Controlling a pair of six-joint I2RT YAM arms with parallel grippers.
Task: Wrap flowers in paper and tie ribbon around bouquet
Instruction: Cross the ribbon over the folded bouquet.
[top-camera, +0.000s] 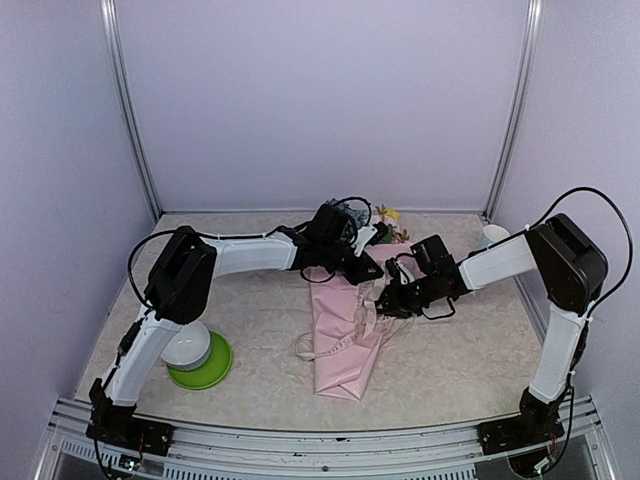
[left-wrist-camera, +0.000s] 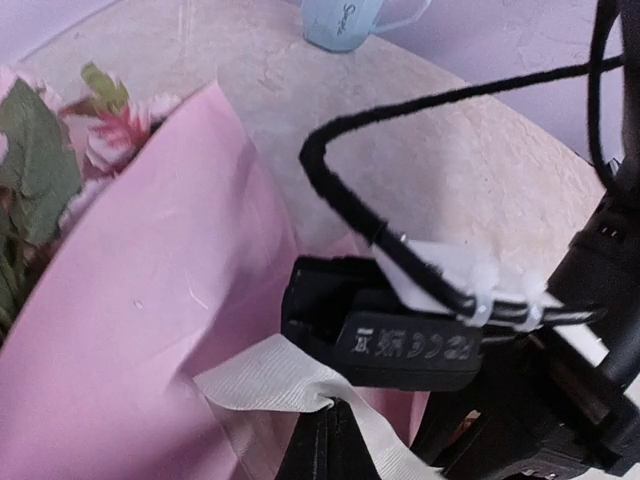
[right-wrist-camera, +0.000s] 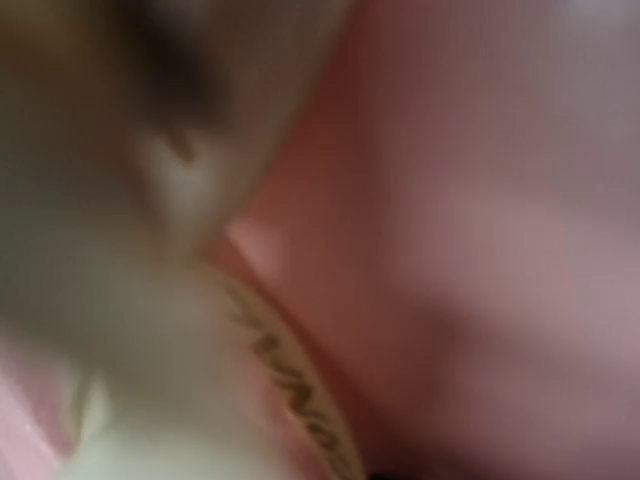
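Ribbon (left-wrist-camera: 265, 375) apparently tight in closed left hand (left-wrist-camera: 325, 432).

Over bouquet (top-camera: 340, 350), left arm (top-camera: 250, 252) and right arm (top-camera: 495, 262) met, closing centre. Loose ribbon (top-camera: 312, 350) loop trailed left of it. Near left blocked by bowl (top-camera: 188, 347); far right corner by cup (top-camera: 492, 236). Near right tabletop (top-camera: 450, 370) lay open.

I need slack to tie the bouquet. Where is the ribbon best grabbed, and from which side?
Probably the loose loop of the ribbon, which lies flat on the table left of the bouquet. It lies in the open, off the bouquet, so come straight down from above, pinching across its narrow width.
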